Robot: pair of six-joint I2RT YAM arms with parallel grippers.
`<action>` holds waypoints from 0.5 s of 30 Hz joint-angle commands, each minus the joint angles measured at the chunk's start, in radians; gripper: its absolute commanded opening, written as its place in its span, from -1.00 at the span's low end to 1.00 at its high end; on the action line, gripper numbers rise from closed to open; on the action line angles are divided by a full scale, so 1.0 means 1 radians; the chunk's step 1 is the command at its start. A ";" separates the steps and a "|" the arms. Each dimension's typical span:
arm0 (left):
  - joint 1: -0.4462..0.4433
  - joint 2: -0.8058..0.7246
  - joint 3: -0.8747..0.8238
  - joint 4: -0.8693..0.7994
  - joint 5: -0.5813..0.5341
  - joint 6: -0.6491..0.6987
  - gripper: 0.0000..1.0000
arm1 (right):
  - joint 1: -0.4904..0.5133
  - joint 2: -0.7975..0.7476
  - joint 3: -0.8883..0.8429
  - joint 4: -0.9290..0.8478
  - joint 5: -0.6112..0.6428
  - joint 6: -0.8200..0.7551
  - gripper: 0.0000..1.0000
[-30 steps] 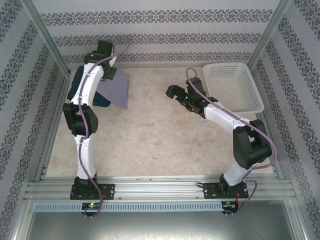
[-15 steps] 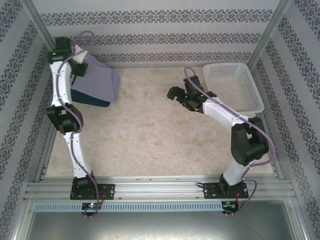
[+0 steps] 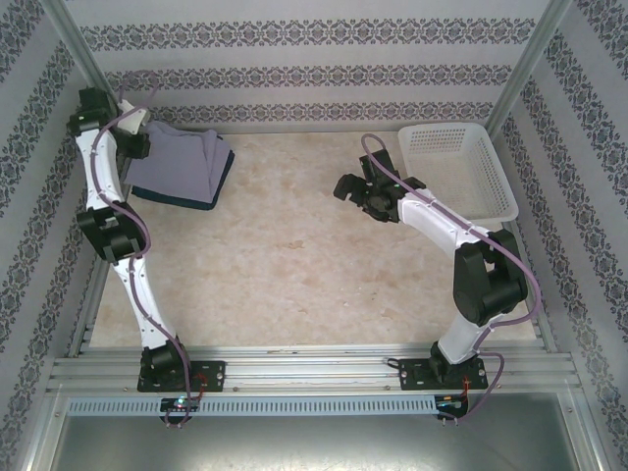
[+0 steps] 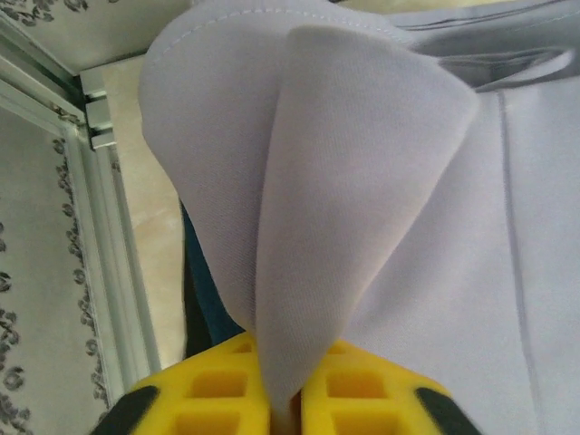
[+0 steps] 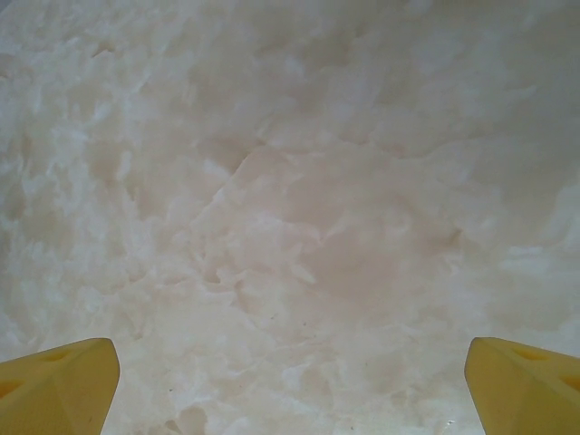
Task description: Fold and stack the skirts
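Note:
A folded lavender-grey skirt (image 3: 182, 162) lies at the far left corner, on top of a dark blue skirt (image 3: 201, 199) whose edge shows underneath. My left gripper (image 3: 137, 145) is at the pile's left edge, by the corner post. In the left wrist view its yellow jaws (image 4: 288, 349) pinch a raised fold of the lavender-grey skirt (image 4: 362, 181), and the dark blue skirt (image 4: 204, 299) shows below it. My right gripper (image 3: 348, 188) hovers over bare table right of centre. Its fingers (image 5: 290, 353) stand wide open with nothing between them.
A white lattice basket (image 3: 510, 206) stands at the far right. An aluminium frame rail (image 4: 100, 254) runs close along the left of the pile. The patterned back wall (image 3: 314, 78) is just behind it.
My left arm has swung left, carrying the lavender-grey skirt from a hanging drape down onto the dark blue one. The right arm has barely moved.

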 commanded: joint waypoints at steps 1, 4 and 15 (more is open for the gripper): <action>0.007 0.013 0.013 0.168 -0.103 -0.103 0.01 | 0.000 -0.041 0.008 -0.040 0.065 -0.009 0.96; -0.003 -0.011 0.019 0.191 -0.134 -0.197 0.80 | -0.002 -0.079 -0.023 -0.050 0.120 -0.012 0.96; -0.040 -0.490 -0.493 0.495 -0.138 -0.654 1.00 | -0.017 -0.371 -0.371 0.271 0.448 -0.457 0.96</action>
